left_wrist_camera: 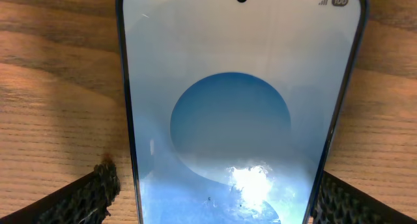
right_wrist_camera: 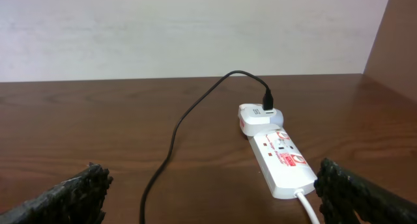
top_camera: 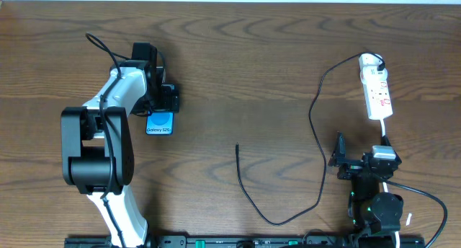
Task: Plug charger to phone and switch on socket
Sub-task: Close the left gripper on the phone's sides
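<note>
Straddling the phone (top_camera: 160, 124), the left gripper (top_camera: 167, 102) had its fingers (left_wrist_camera: 85, 196) spread apart, one beside each long edge of the phone, clamped on nothing; whether either pad touched the phone's frame could not be told. The step in hand looked like securing the phone, and doing it well probably meant closing squarely on the side edges, keeping off the lit screen and leaving the phone's port end free. The charger (top_camera: 238, 153) lay loose on the table (top_camera: 238, 60), its plug tip well apart from the phone on the right arm's side. Far beyond the phone on that side, the right gripper (top_camera: 343, 160) also stood wide and empty. Farther from the phone again lay the socket (top_camera: 377, 89), with the charger's other end already plugged in.
</note>
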`<state>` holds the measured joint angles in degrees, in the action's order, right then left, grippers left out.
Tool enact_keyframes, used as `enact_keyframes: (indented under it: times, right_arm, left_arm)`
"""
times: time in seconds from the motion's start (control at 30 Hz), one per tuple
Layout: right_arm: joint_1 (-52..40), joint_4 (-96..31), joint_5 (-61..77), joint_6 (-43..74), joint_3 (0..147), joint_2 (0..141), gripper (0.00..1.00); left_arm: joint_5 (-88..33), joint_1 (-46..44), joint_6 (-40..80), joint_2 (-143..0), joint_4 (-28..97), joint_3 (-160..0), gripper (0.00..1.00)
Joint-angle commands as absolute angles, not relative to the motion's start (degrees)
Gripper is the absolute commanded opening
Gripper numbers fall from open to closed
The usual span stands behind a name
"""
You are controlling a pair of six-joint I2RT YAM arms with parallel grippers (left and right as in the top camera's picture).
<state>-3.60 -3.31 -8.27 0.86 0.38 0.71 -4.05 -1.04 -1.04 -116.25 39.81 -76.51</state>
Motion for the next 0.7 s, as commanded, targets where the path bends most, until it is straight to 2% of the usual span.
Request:
enact_keyframes:
  times: [0.0,0.27,0.47,0.67]
  right_arm:
    - [-3.4,-3.6,-8.6,1.5,0.3,0.3,0.99]
    - [-3.4,-3.6,-8.6,1.5,0.3,0.3,0.99]
    - [-3.4,-3.6,-8.6,1.5,0.3,0.3,0.99]
    - [-3.4,-3.6,-8.6,1.5,0.3,0.3,0.99]
  left_arm:
    - [-5.5,-1.0,-0.1,-120.1,39.7,-73.3,0.95]
    - [-5.5,-1.0,-0.1,-120.1,39.7,-73.3,0.94]
    - [-5.5,-1.0,-0.1,-120.1,39.3,-73.3,0.77]
    - [-5.5,-1.0,-0.1,-120.1,39.3,-73.3,0.72]
